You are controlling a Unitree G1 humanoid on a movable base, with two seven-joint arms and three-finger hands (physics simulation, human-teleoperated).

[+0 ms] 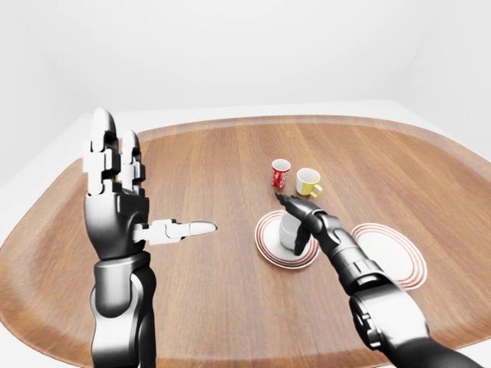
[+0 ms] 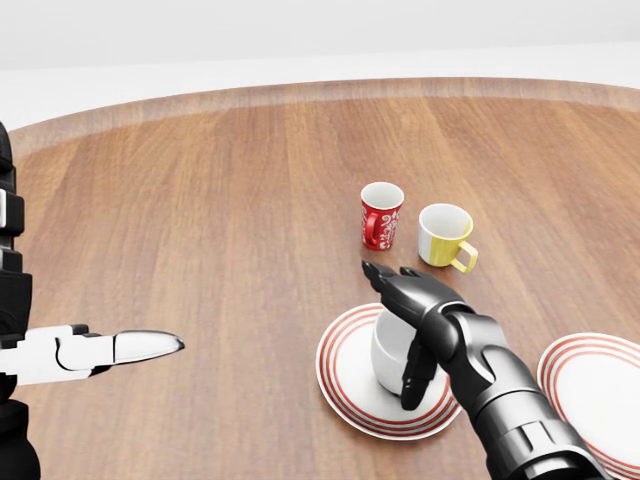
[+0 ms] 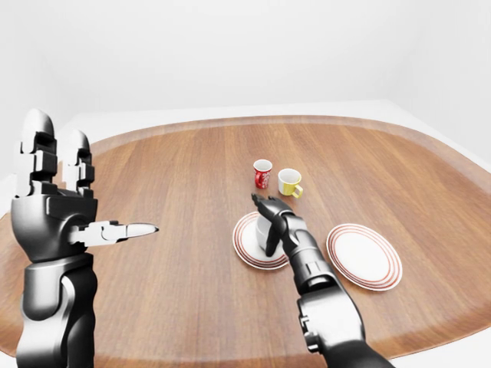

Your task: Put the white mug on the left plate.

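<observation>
- White mug (image 2: pixel 392 352) is being carried by the left plate (image 2: pixel 345 385), upright and inside its red rings; this plate is sitting toward the bench's (image 2: pixel 200 200) near edge, with a second plate (image 2: pixel 590 385) well apart toward the right edge.
- Fingers of the right hand (image 2: pixel 410 330) are being spread wide about the mug, two reaching over its rim and one hanging down its right side; nothing is being gripped.
- The hanging finger (image 2: pixel 411 385) is being shown very close to the mug's wall; whether it is touching cannot be told. A sideways pull-out would be dragging or tipping the mug, so a straight lift is being called for.
- The mug's handle is being hidden by the hand, so a finger hooked in it cannot be ruled out; that would be lifting the mug off again.
- The red mug (image 2: pixel 381 214) and yellow mug (image 2: pixel 445 235) are being left near the plate, toward the bench's far edge; a retreat swung that way would be risking a knock.
- The left hand (image 1: pixel 115 192) is being held raised and flat, fingers extended, holding nothing, well apart from the plates, so little risk is being judged there.
</observation>
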